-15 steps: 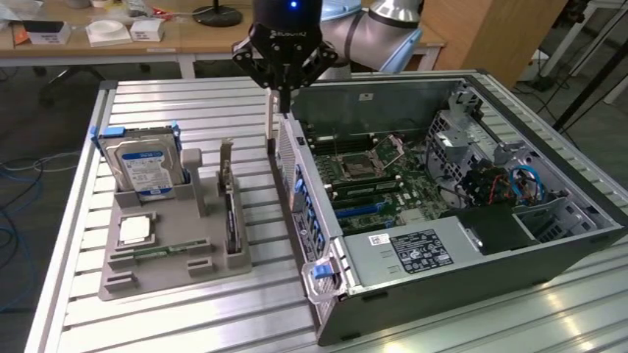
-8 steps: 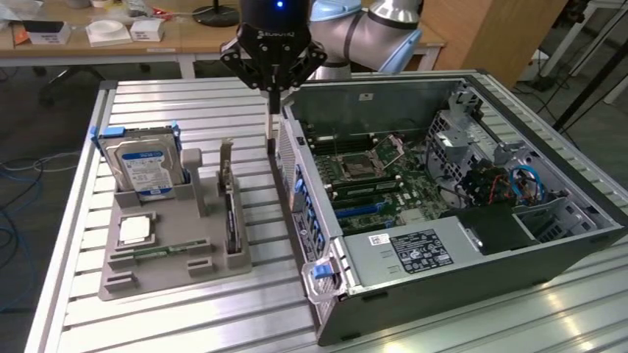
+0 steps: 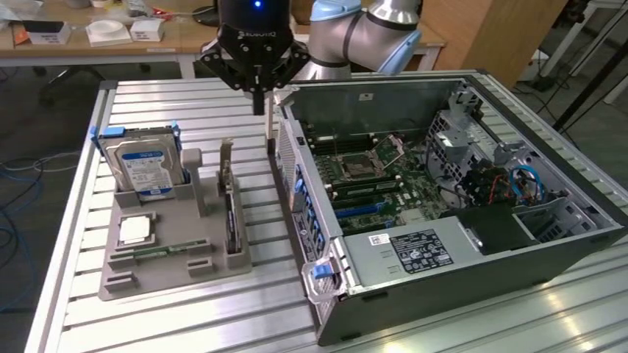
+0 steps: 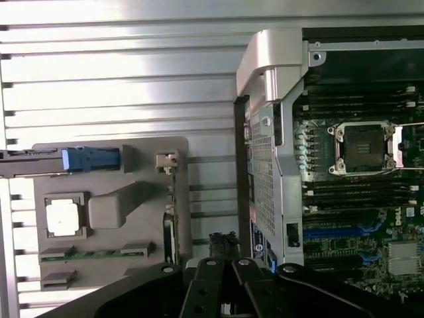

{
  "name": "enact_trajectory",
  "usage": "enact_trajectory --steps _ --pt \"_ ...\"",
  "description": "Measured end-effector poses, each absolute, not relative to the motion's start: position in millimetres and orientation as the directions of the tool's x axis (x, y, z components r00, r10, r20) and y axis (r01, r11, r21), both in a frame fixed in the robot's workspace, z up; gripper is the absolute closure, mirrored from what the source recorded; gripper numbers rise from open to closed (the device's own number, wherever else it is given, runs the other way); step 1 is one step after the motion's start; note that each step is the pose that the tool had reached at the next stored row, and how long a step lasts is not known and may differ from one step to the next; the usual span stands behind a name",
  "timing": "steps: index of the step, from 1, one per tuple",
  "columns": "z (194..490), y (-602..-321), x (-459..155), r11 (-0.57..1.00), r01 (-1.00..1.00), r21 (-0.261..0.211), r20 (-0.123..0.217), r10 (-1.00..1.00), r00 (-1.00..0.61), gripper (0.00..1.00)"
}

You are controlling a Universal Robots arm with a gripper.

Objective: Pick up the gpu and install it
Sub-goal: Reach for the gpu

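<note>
Hand [image 3: 257, 109] closed up, empty, over ribbed aluminium counter [image 3: 196, 95] beside open case [image 3: 412, 323]. Exterior view gives us gpu [image 3: 234, 220] nearly edge-on; wrist view, thin edge [image 4: 169, 228].

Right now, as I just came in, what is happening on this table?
The robot arm's gripper hangs shut above the table, between the grey holder and the open computer case. The gpu stands on edge in the holder, not yet picked up.
</note>
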State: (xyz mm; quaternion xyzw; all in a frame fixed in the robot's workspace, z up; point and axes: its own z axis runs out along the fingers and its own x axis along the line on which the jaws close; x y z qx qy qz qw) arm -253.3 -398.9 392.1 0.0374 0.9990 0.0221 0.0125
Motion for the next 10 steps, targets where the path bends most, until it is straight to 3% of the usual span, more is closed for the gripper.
enact_trajectory --steps 10 --pt "392 -399 -270 0.996 0.074 0.045 -0.023 0.075 -0.997 0.89"
